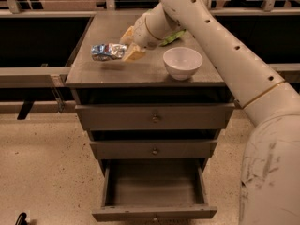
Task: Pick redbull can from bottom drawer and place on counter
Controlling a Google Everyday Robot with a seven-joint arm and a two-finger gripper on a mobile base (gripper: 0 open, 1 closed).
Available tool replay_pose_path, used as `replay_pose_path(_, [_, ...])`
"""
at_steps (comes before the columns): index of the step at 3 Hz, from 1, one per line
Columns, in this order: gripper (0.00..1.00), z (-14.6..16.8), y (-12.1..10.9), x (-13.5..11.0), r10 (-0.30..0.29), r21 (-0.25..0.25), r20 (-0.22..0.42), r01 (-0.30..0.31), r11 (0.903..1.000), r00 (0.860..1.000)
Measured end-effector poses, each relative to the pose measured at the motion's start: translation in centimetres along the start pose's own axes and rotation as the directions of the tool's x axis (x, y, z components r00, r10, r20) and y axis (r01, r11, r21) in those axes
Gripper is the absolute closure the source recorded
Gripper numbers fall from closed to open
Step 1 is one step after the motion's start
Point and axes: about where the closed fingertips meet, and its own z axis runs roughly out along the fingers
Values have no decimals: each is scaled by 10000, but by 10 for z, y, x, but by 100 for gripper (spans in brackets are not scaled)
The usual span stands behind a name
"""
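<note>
The redbull can (pixel 107 51), crumpled silver and blue, lies on its side just above the left part of the counter (pixel 145 74), with its shadow below it. My gripper (pixel 125 46) reaches in from the right and is opening at the can's right end; its tan fingers (pixel 134 54) show on both sides of the can. The bottom drawer (pixel 154 213) is pulled open below the two shut drawers, and its inside looks empty.
A white bowl (pixel 183 61) stands on the counter right of the gripper. A green bag (pixel 171 37) lies behind the arm at the counter's back. My arm (pixel 234 64) runs from the lower right across the counter. Metal rails (pixel 33 74) flank the cabinet.
</note>
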Motion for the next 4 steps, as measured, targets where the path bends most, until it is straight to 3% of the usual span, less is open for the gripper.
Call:
replay_pose_path(1, [13, 2, 1, 0, 80, -118, -54, -81, 9999, 10000])
replay_pose_path(2, [0, 2, 1, 0, 80, -119, -54, -81, 9999, 10000])
replay_pose_path(3, [0, -3, 2, 5, 221, -275, -348, -230, 9994, 9991])
replay_pose_path(4, [0, -33, -4, 21, 960, 17, -1796, -973, 9953, 9790])
